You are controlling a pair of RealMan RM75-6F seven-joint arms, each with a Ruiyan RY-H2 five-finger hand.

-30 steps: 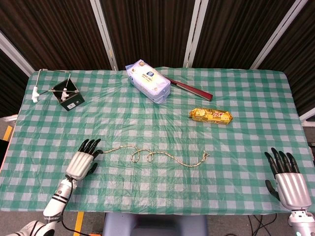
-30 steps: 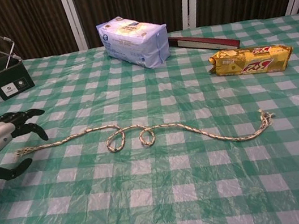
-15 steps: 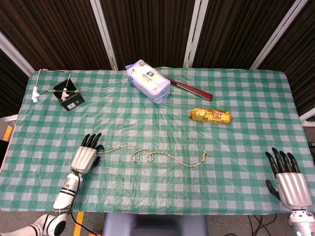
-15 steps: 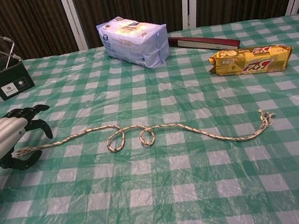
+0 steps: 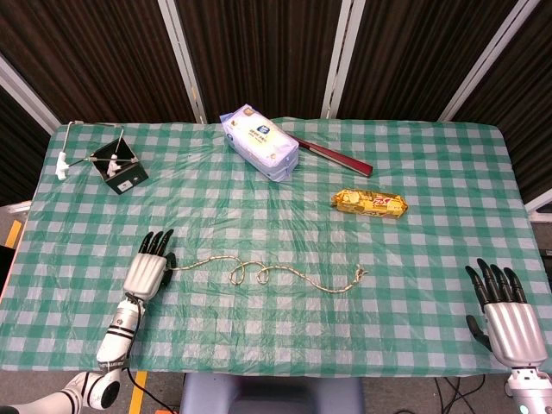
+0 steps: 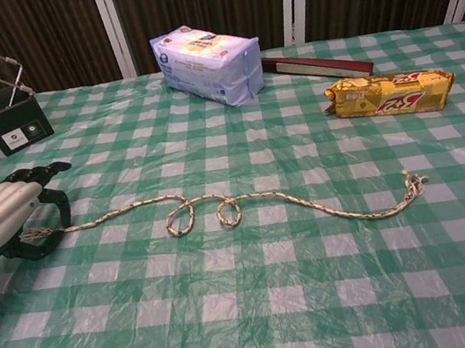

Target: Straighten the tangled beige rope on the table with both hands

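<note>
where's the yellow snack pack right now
The yellow snack pack lies on the right half of the table in the head view, just nearer than the red book, beyond the rope's frayed right end.

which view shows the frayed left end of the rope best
The chest view: the rope end lies frayed between the curled fingers of the left robot hand. In the head view, that robot hand's back covers the end, so only the line leading away shows.

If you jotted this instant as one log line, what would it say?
left hand: fingers closing around frayed end of beige rope | rope: two loops, flat on table | right hand: open, far from rope
</note>
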